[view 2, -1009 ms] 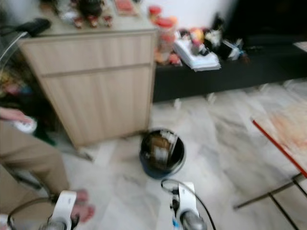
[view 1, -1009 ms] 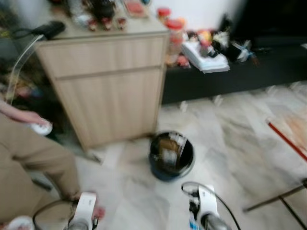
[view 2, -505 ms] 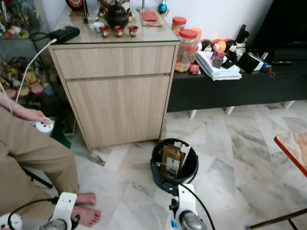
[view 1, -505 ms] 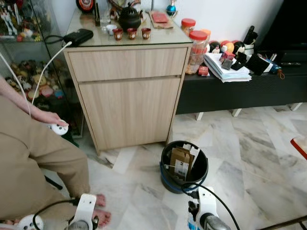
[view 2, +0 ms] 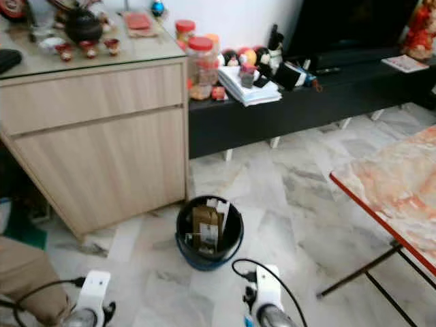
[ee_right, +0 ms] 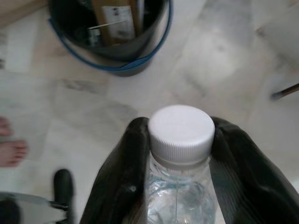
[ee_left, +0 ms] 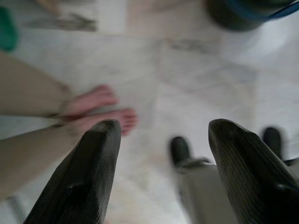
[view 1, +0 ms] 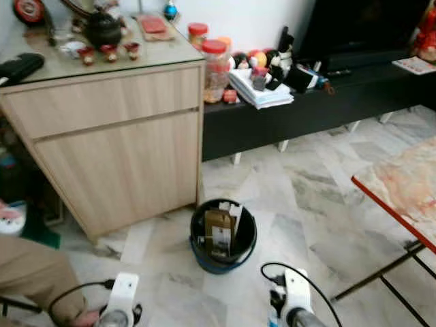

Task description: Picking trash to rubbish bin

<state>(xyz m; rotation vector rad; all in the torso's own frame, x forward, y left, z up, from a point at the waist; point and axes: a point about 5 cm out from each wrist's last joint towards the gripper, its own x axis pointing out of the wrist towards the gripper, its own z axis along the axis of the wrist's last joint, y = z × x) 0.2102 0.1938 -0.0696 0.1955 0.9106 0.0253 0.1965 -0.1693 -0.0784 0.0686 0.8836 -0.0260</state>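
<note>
A dark round rubbish bin (view 1: 223, 235) with a blue band stands on the marble floor in front of a wooden cabinet; cardboard pieces stick up inside it. The bin (ee_right: 110, 35) also appears in the right wrist view, ahead of the fingers. My right gripper (ee_right: 180, 158) is shut on a clear plastic bottle with a white cap (ee_right: 181, 133), held just short of the bin. The right arm (view 1: 293, 306) shows at the lower edge of the head view. My left gripper (ee_left: 161, 172) is open and holds nothing, hanging above the floor near a person's bare feet (ee_left: 100, 109).
The light wooden cabinet (view 1: 109, 136) stands behind the bin, with a low black TV bench (view 1: 306, 95) to its right. A marble-topped table with a red edge (view 1: 402, 197) juts in at the right. A person in beige trousers (view 1: 27, 272) sits at the left.
The camera has swung to the right, so the cabinet and the person sit further left and the red-edged table has come into view. The bin stays just ahead of my arms.
</note>
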